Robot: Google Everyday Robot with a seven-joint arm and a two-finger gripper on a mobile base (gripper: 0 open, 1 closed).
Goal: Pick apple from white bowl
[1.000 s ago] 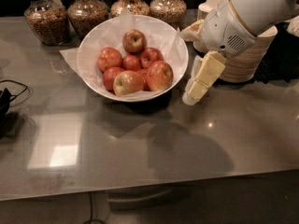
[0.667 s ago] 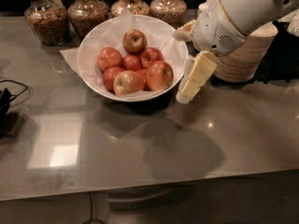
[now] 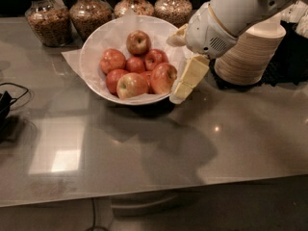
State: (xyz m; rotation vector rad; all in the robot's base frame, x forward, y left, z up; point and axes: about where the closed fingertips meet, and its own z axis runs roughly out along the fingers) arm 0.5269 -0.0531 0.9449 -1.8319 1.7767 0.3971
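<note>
The white bowl stands at the back middle of the grey table, lined with crinkled white paper and holding several apples. The apple, large and deep red, lies at the bowl's right front, next to an apple with a yellow-green patch. My gripper hangs at the bowl's right rim, just right of the apple. Its cream fingers are apart: one finger points down outside the rim, the other sits farther back. It holds nothing.
Several glass jars of grains line the back edge behind the bowl. A stack of beige disposable bowls stands at the right, under my arm. A black cable lies at the left edge. The table's front edge runs along the bottom.
My gripper has moved left, from beside the stacked beige bowls to the white bowl's right rim. The apples have not moved.
</note>
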